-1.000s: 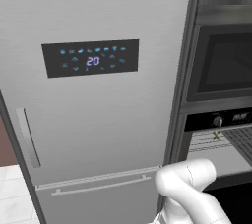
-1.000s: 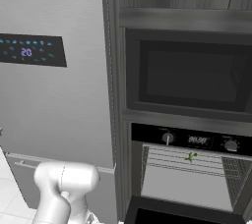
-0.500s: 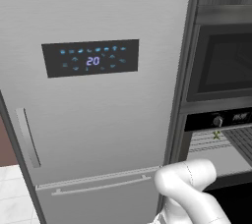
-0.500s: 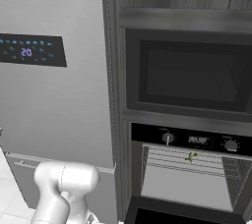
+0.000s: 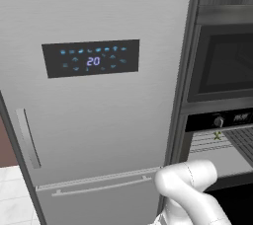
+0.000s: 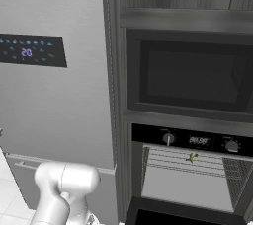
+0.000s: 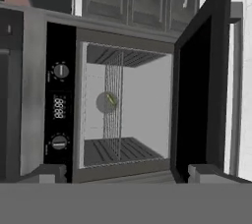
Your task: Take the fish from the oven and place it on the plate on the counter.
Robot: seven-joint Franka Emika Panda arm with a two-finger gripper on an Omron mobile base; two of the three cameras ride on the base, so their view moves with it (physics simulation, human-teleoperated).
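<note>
Pincer (image 7: pixel 127 174) apparently wide open, empty

Fish (image 7: pixel 111 99) olive-green w/ yellowish tint; oven (image 6: pixel 195 141) black, silver wire racks. Fridge (image 5: pixel 99 120) brushed grey, dark panel w/ blue digits

A silver wire rack (image 6: pixel 190 166) spans the open oven (image 6: pixel 192 174). A small olive-green fish (image 6: pixel 191 158) lies directly on it.

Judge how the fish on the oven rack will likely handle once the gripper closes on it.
The fish looks tiny and slender, so probably very light. It lies on thin rack wires inside the oven, so a nudge might slide it or tip it between the wires. Its narrow body gives the open gripper little to pinch.
</note>
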